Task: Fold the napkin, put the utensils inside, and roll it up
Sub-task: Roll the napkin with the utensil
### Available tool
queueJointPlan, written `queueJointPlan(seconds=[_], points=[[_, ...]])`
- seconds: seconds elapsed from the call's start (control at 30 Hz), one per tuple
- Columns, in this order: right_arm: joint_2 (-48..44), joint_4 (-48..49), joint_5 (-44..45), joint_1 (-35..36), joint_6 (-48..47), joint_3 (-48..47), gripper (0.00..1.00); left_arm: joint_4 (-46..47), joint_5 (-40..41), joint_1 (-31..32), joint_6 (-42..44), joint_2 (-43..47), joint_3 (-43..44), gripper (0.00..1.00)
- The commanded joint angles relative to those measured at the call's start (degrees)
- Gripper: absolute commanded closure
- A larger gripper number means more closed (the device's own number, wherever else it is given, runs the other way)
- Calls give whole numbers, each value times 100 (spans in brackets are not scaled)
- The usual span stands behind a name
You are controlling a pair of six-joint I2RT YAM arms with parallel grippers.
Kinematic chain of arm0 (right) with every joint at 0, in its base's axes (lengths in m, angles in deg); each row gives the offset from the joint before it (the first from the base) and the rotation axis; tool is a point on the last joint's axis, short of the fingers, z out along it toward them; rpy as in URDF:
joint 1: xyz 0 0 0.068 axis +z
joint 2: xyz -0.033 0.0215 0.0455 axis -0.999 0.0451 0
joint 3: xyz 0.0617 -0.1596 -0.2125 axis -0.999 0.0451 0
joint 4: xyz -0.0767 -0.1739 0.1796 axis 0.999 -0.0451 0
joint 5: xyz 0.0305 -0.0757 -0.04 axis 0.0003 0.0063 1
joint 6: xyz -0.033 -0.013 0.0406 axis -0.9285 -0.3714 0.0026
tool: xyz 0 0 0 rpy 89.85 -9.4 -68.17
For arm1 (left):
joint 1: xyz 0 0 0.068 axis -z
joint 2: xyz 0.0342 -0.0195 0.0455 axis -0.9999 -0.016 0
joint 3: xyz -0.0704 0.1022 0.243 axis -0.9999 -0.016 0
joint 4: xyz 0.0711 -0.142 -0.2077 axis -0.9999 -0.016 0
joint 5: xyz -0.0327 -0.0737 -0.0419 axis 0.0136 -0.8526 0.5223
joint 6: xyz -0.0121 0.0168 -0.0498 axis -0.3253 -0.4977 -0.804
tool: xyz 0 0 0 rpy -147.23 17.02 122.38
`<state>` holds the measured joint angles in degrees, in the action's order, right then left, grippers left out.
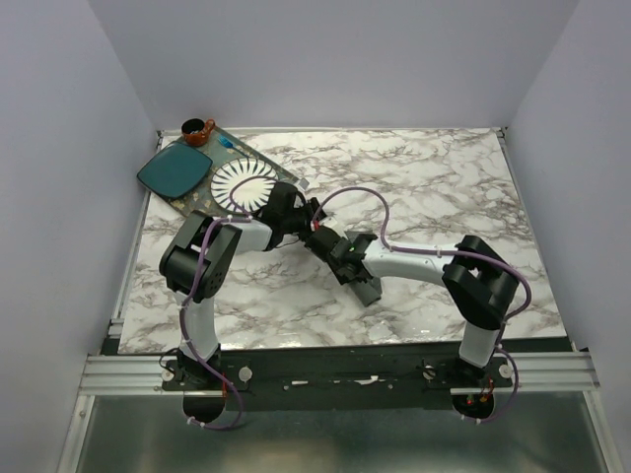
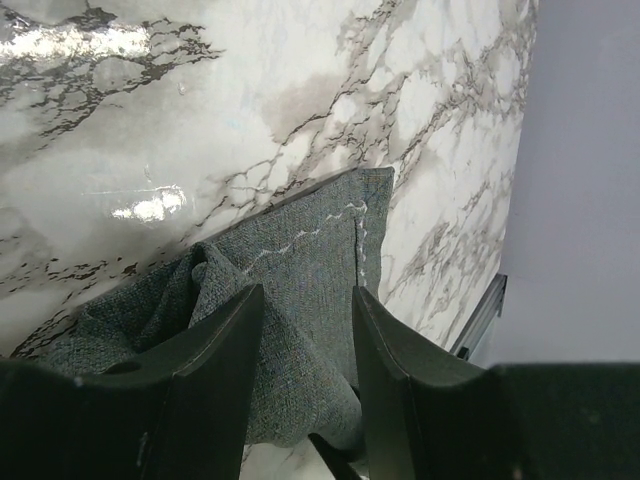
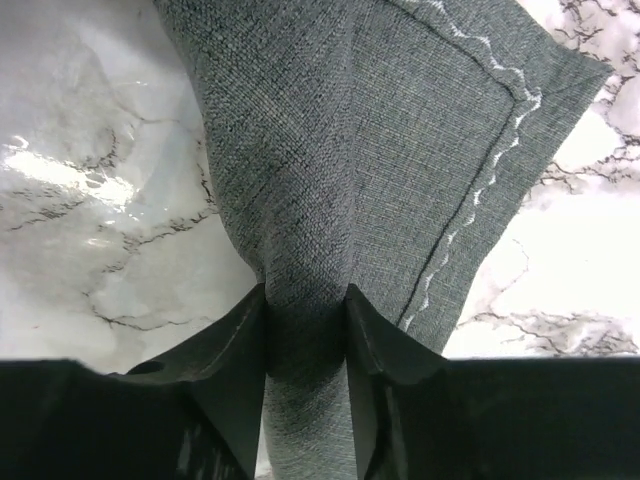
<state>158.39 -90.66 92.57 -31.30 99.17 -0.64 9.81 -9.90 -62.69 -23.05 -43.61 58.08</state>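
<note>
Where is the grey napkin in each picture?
Top: the napkin is mostly hidden. Only a small grey bit shows, mid-table.
Left wrist: the napkin is at the bottom middle, in the left claw.
Right wrist: the napkin fills the middle, pinched by the right claw.
Shared landmark: the marble table.

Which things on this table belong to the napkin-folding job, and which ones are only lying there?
Belongs to the job:
- napkin, pinched by the left gripper and by the right gripper

Only lying there, at the far left corner:
- teal plate
- white ribbed plate
- brown cup
</note>
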Motion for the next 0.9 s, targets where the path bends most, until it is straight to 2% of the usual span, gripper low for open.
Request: queueJointPlan(seconds=[0.0, 0.03, 0.1, 0.13, 0.2, 0.23, 0.3, 0.33, 0.57, 0.73, 0.87], points=[[-220, 409, -734, -372, 127, 459, 70, -966, 220, -46, 577, 185, 250, 48], [-377, 532, -1336, -478, 119, 564, 75, -1072, 264, -46, 639, 265, 303, 47], [-501, 892, -2103, -889, 110, 853, 77, -1353, 431, -47, 832, 501, 461, 45], [-580, 981, -2916, -1031, 92, 916, 81, -1416, 458, -46, 877, 581, 496, 44], [-607, 1200, -3615, -1452, 92, 1030, 82, -1600, 545, -47, 982, 809, 619, 42], [-607, 1262, -4367, -1585, 66, 1118, 82, -1618, 546, -46, 1035, 871, 637, 42], [-511, 1324, -5013, -1936, 83, 1145, 82, -1680, 555, -47, 1070, 1047, 672, 42], [-449, 1325, -5634, -2042, 83, 1119, 81, -1680, 529, -46, 1079, 1091, 672, 42], [315, 1763, -7781, -2922, 442, 1188, 79, -1127, 125, 59, 597, 855, 505, 44], [518, 1966, -8066, -3168, 479, 1215, 78, -714, 18, 217, 341, 310, 444, 45], [413, 1931, -7769, -3195, 418, 1233, 74, -687, 212, 200, 420, -6, 295, 45]])
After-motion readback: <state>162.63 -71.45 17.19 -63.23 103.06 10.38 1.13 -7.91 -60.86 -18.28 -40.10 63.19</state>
